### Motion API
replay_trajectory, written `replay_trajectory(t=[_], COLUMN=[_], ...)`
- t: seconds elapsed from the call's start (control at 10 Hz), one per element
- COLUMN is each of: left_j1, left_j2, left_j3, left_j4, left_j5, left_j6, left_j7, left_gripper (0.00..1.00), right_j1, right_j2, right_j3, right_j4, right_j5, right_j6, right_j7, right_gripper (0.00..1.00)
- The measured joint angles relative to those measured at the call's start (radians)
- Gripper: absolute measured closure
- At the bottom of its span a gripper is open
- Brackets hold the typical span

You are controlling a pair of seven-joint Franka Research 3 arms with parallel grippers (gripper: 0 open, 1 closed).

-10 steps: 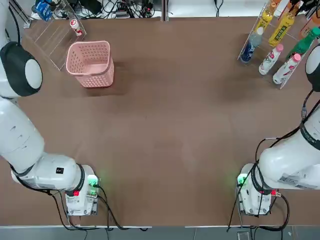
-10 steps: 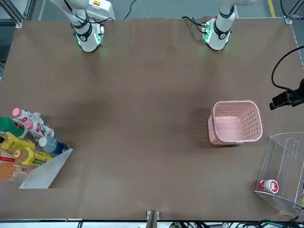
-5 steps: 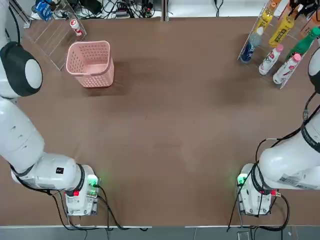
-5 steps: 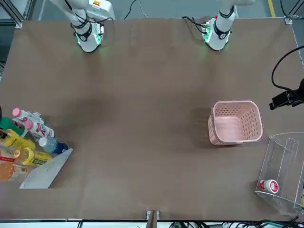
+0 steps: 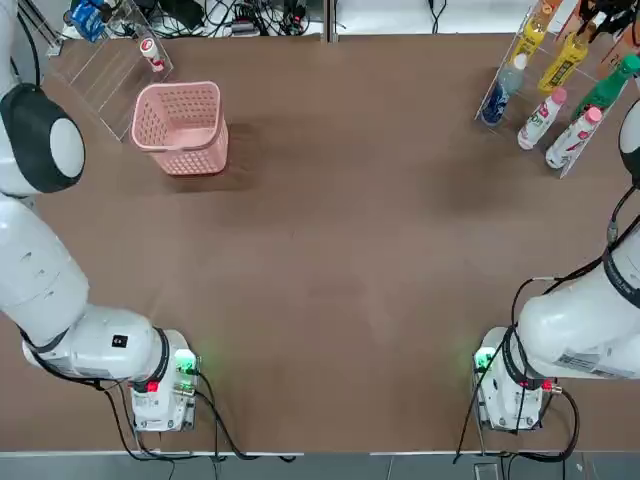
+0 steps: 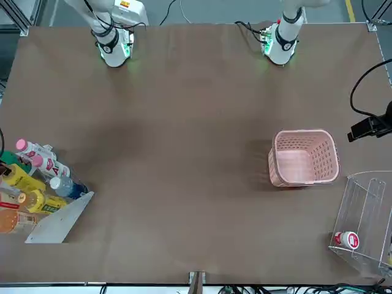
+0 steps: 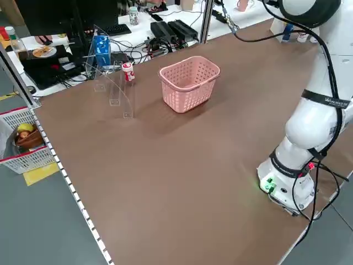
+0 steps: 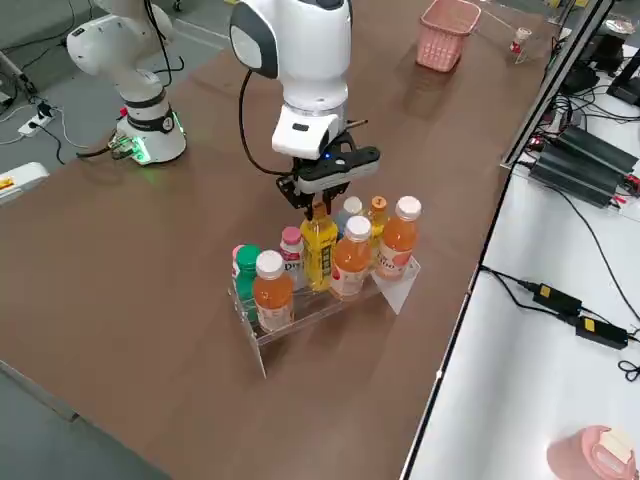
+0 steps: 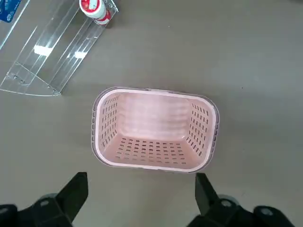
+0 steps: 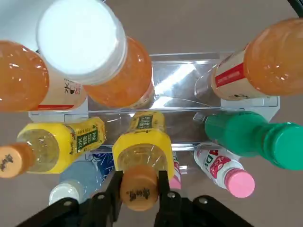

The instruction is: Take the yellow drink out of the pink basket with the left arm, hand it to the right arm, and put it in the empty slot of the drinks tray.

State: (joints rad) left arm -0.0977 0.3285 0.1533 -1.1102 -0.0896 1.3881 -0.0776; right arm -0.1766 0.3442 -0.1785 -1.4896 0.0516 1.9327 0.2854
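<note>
Drink (image 10: 144,146), yellow, sits near upright in the drinks tray (image 10: 175,80), directly below the nearer right claw (image 10: 138,189), clamped on its cap; likely next, release upward. Left claw (image 9: 142,182): apart, near the basket (image 9: 151,152).

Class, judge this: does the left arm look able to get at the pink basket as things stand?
Probably yes: the left tool appears open above the table, and nothing visible stands between it and the pink basket.
</note>
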Motion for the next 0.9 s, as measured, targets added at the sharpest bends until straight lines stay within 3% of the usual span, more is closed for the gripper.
replay_trajectory(t=[0.9], left_j1=[0.0], left_j2=[0.0], left_j3=[0.0], left_j4=[0.0], left_j5=[0.0], left_j6=[0.0], left_j7=[0.0], left_gripper=[0.0], right_j1=[0.0], right_j2=[-0.03], right_j3=[-0.003], right_j4=[-0.006], right_j5=[-0.016], right_j6=[0.002], right_j7=[-0.015], right_gripper=[0.66])
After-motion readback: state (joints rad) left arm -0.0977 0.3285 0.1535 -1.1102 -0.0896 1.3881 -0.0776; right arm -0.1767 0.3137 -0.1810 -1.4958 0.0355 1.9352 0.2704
